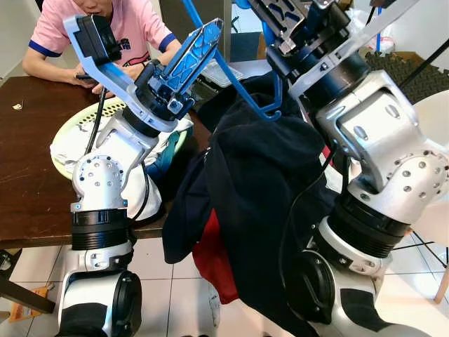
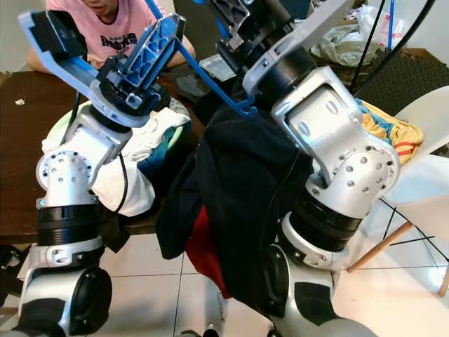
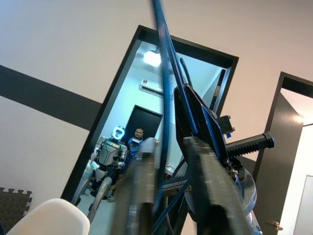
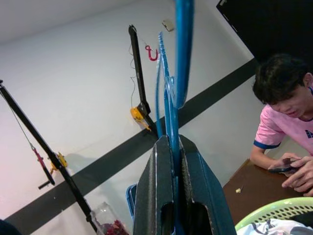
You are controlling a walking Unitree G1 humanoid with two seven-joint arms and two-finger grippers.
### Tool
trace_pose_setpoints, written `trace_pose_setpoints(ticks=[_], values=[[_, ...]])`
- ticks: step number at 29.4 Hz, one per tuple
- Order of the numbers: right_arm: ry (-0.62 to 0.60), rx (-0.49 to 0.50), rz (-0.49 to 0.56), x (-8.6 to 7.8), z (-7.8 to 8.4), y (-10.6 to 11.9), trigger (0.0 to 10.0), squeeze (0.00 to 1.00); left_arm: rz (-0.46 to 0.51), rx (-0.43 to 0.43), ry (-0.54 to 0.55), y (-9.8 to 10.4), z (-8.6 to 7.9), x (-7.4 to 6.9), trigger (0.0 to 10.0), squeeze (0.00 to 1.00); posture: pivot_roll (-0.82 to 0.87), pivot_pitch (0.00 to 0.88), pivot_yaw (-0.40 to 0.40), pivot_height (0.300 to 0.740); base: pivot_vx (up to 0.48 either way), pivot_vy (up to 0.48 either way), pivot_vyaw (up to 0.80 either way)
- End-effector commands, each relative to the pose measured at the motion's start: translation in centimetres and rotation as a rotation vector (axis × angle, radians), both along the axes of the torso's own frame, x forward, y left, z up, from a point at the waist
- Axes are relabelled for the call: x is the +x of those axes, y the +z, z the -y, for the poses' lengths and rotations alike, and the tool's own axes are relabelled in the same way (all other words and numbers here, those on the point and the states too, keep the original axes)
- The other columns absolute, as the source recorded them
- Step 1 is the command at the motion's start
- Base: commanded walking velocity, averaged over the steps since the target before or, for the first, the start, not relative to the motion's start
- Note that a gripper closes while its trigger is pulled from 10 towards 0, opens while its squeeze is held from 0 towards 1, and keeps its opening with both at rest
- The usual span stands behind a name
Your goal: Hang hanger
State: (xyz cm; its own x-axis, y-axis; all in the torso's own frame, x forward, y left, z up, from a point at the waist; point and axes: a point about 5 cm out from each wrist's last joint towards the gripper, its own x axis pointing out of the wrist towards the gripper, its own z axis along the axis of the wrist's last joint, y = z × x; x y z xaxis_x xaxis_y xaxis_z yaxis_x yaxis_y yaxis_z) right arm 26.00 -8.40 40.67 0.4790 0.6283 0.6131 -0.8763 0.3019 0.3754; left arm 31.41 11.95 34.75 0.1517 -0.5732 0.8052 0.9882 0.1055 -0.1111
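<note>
both grippers are raised in front of the head camera with the blue hanger (image 1: 242, 91) between them. the right gripper (image 4: 173, 161) has its two dark fingers pressed close together on a thin blue bar of the hanger, which runs up out of the fingers and curves over at the top. the left gripper (image 3: 166, 196) also has a thin hanger bar passing between its fingers, though that view is blurred close up and i can't say for sure how firmly it pinches.

below the grippers, a dark garment (image 1: 259, 182) with a red lining (image 1: 214, 260) lies behind the bare hanger and hangs down between the two arms, in front of the robot's body. behind the left arm a pale green laundry basket (image 1: 70, 123) of clothes sits on the brown table (image 1: 31, 175), where a person (image 1: 119, 28) in a pink shirt is seated. a white chair (image 2: 428, 140) stands to the right.

judging by this, the hanger is empty and the carrying step is in hand; the hanging itself is not yet done. the next move calls for bringing the hook up to a rail.
</note>
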Motion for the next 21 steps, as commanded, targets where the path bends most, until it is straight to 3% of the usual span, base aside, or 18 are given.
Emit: trace_pose_setpoints(ticks=[1,16,17,21], values=[[0.032,-0.025,0.022,-0.6,-0.7,0.0,10.0,0.0,0.022,-0.003,0.004,0.4,-0.7,-0.2,0.0,0.0,-0.01,0.177,0.067,0.74,0.0,0.0,0.0],[0.046,-0.05,0.062,-0.8,-0.3,0.0,10.0,0.01,0.03,-0.005,-0.015,0.7,-1.1,-0.5,0.0,0.0,-0.01,0.181,0.064,0.74,0.0,0.0,0.0],[0.051,-0.061,0.084,-0.9,0.0,-0.1,10.0,1.0,0.038,-0.001,-0.027,0.7,-1.1,-0.6,0.0,0.0,-0.01,0.181,0.064,0.74,0.0,0.0,0.0],[0.033,-0.082,0.102,-0.7,0.6,-0.3,10.0,1.0,0.049,0.006,-0.044,0.7,-1.0,-0.8,0.0,0.0,0.0,0.181,0.064,0.74,0.0,0.0,0.0]])
